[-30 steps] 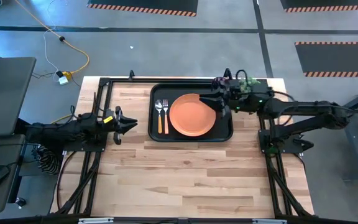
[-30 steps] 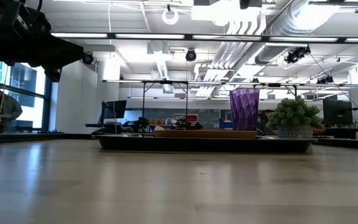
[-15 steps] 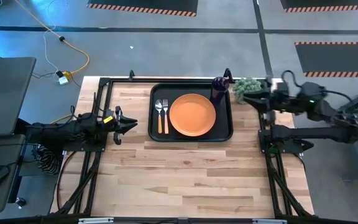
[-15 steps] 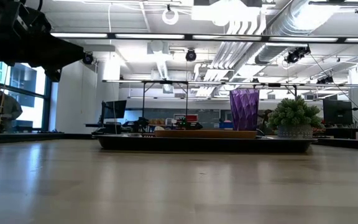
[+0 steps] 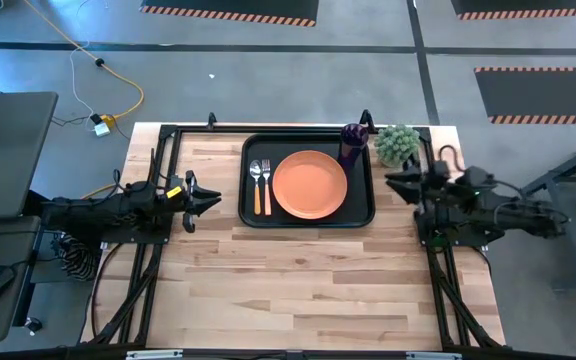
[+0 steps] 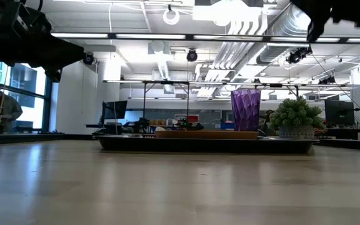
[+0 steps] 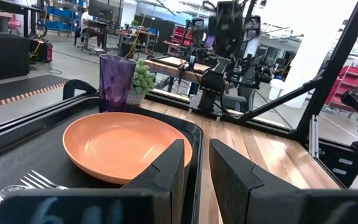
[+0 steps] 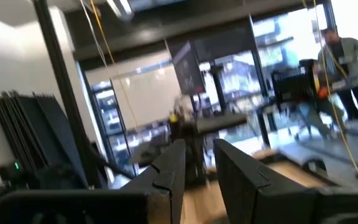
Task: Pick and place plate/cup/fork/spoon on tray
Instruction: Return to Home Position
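The black tray [image 5: 248,150] lies at the table's far middle. On it the orange plate [image 5: 310,185] lies flat in the middle. The purple cup [image 5: 354,143] stands upright in the tray's far right corner. The spoon [image 5: 255,186] and the fork [image 5: 266,186] lie side by side at the tray's left. My left gripper [image 5: 214,199] is slightly open and empty at the table's left, pointing at the tray. My right gripper [image 5: 390,182] is slightly open and empty, right of the tray and near the table's right edge.
A bushy green plant [image 5: 398,143] stands just right of the cup, off the tray, close to my right gripper. Black frame bars [image 5: 168,150] run along the table's left and right sides. Bare wood [image 5: 308,290] stretches near of the tray. A person [image 8: 344,56] shows in the room behind.
My right gripper has drawn back from the cup toward the table's right edge, then a little toward the near edge. The cup stands free in the tray's far right corner. Plate, fork and spoon have kept still.
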Tool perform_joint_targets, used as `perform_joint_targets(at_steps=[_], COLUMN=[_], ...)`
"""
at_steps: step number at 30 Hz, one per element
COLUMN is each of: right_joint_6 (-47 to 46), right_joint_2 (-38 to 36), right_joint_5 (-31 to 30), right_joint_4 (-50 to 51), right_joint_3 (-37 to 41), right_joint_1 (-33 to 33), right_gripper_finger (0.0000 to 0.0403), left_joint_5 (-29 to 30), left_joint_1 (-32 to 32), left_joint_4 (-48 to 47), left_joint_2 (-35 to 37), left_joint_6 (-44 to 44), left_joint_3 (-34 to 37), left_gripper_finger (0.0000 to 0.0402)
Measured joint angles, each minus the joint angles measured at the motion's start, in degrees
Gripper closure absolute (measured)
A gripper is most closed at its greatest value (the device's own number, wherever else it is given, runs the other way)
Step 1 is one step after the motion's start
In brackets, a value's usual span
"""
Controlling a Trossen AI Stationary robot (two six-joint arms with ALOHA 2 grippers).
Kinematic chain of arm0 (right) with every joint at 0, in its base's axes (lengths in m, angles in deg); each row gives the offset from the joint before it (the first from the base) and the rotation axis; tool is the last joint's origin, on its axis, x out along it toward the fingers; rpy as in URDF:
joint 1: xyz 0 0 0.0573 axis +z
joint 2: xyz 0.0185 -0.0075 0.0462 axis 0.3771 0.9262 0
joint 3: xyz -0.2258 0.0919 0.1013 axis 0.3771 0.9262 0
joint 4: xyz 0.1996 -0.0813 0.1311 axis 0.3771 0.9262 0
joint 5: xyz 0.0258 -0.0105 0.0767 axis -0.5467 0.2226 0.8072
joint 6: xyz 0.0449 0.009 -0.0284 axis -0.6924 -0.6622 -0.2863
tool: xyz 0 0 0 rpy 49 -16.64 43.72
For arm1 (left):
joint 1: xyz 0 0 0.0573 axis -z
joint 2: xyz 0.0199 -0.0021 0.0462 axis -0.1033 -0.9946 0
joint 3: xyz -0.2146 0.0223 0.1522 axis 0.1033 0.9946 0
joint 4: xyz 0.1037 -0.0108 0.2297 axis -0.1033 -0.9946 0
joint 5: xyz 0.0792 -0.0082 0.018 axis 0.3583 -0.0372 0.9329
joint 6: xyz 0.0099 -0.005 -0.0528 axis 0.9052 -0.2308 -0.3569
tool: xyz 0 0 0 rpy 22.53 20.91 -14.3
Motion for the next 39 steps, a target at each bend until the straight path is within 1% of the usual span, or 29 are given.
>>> perform_joint_targets(at_steps=[3,7,17,23,26,30,39], right_joint_6=[-0.60,-1.01,-2.33,-2.24,-2.10,-2.10,-2.09], right_joint_2=[-0.38,-0.41,-0.41,-0.37,-0.37,-0.33,-0.33], right_joint_5=[-0.22,-0.15,0.14,1.11,0.61,-1.42,-1.55], right_joint_4=[-0.79,-4.57,-5.99,-5.77,-4.74,-0.82,6.21], right_joint_3=[4.19,8.56,14.89,15.14,15.14,15.14,15.14], right_joint_1=[0.00,0.00,0.00,0.00,0.00,0.00,0.00], right_gripper_finger=[0.0323,0.0323,0.0323,0.0323,0.0323,0.0323,0.0323], left_joint_5=[0.00,0.02,0.02,0.02,0.02,0.02,0.02], left_joint_1=[0.00,0.00,0.00,0.00,0.00,0.00,-0.01], left_joint_4=[0.00,0.00,-0.01,-0.02,-0.02,-0.02,-0.02], left_joint_2=[0.00,0.00,0.00,0.00,-0.01,0.00,-0.01], left_joint_6=[0.00,0.00,0.00,0.00,0.00,0.01,0.01], left_joint_3=[0.00,0.00,0.00,0.00,-0.02,-0.04,-0.04], left_gripper_finger=[0.0337,0.0337,0.0337,0.0337,0.0337,0.0337,0.0337])
